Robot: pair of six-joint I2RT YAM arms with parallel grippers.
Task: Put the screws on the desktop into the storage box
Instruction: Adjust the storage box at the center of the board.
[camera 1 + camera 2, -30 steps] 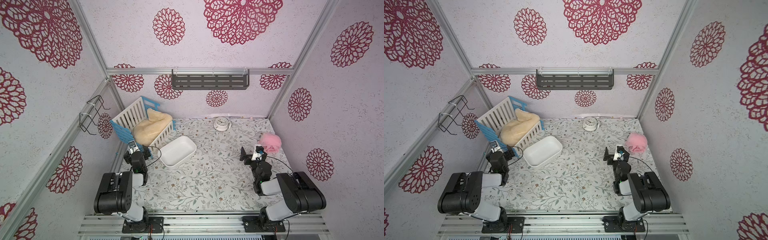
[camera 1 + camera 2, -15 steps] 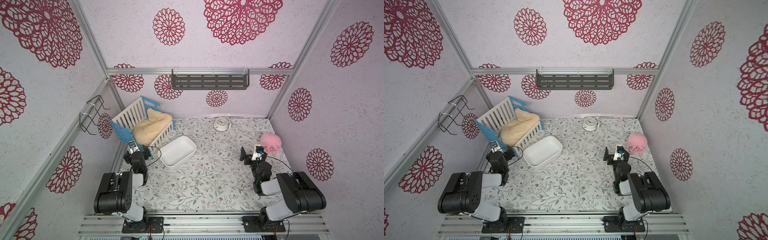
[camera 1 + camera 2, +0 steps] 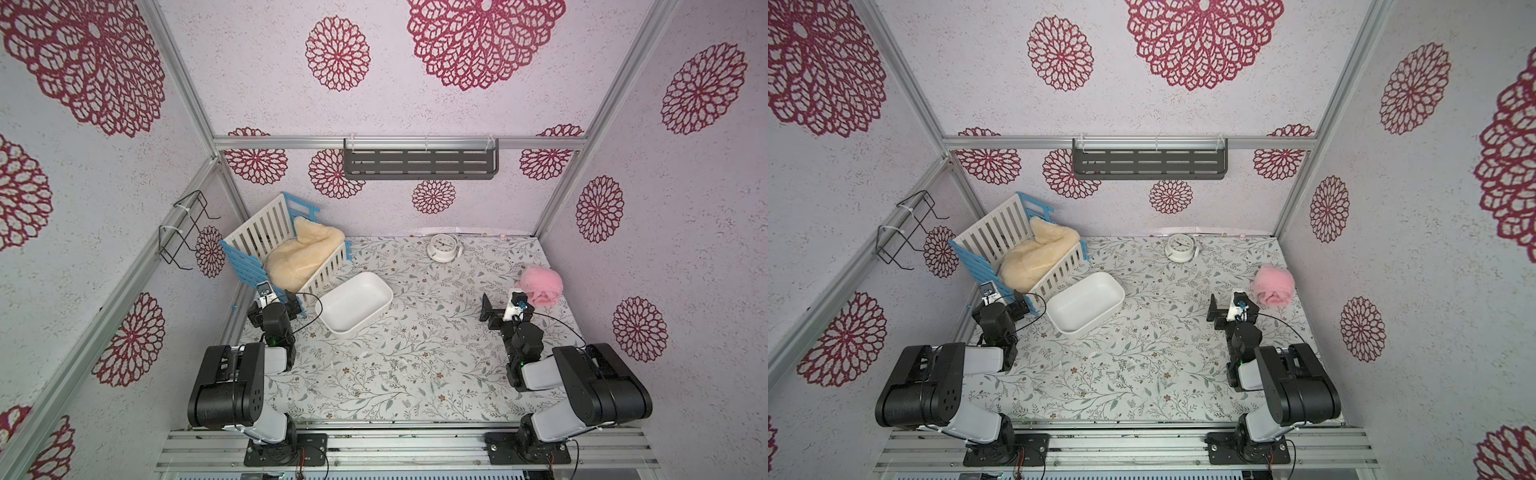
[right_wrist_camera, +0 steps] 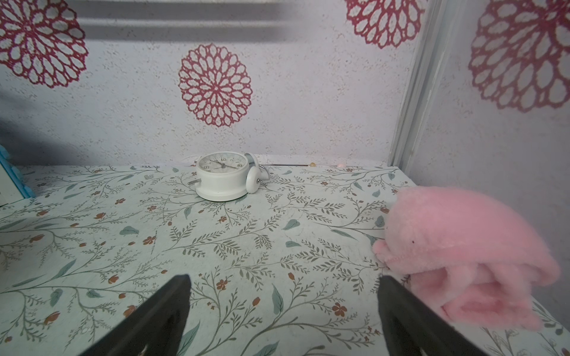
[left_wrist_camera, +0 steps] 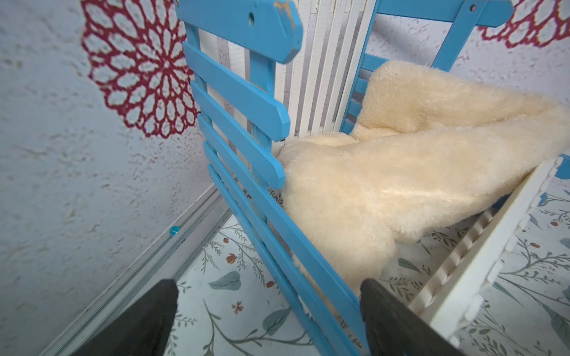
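While the screws point(image 3: 401, 366) lie scattered on the table point(image 3: 440, 303), toward its front and between the two arms, the white storage box point(image 3: 353, 303) stands further back, on the left arm's side and apart from them. Left tool point(image 5: 268, 286): jaws wide, close against the blue-and-white crate point(image 5: 246, 101) holding cream fleece point(image 5: 401, 172). Right tool point(image 4: 283, 280): jaws wide, over the table just beside the pink plush point(image 4: 462, 246). White clock point(image 4: 222, 175) by the back wall.

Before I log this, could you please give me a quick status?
Left gripper, right gripper open, empty. Screws loose on desktop; storage box empty. Nothing between them.
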